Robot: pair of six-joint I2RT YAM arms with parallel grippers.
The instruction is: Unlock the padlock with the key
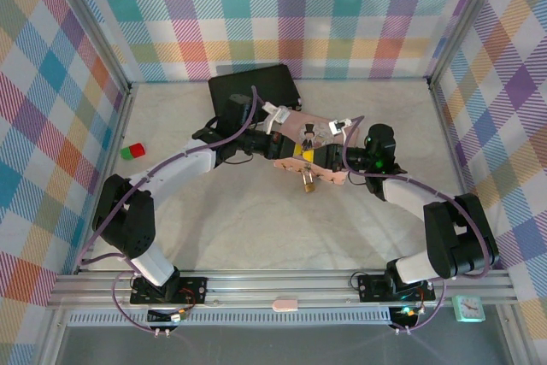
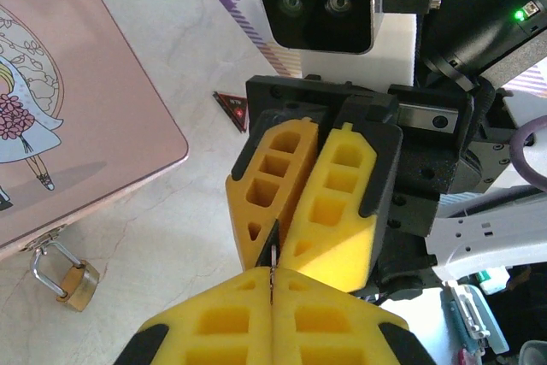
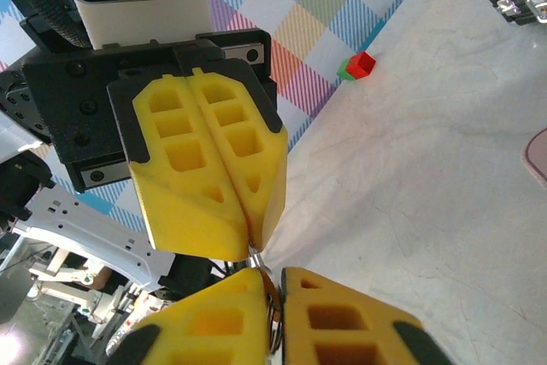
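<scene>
The small brass padlock (image 2: 73, 281) hangs by its silver shackle from the clasp of the pink box (image 2: 77, 108), and rests on the table at the box's near edge (image 1: 306, 182). The two grippers meet tip to tip above the pink box (image 1: 299, 132). My left gripper (image 2: 272, 273) is shut on the thin dark key (image 2: 272, 256), which stands edge-on between its yellow fingers (image 2: 214, 322). My right gripper (image 3: 275, 278) is shut on the other end of the key (image 3: 259, 256), with a metal ring showing between its pads. In the top view, left gripper (image 1: 299, 153) and right gripper (image 1: 329, 158) face each other.
A black case (image 1: 256, 87) lies behind the pink box. Red and green blocks (image 1: 132, 152) sit at the far left near the wall, also seen as blocks (image 3: 357, 65) in the right wrist view. Checked walls enclose the table on three sides.
</scene>
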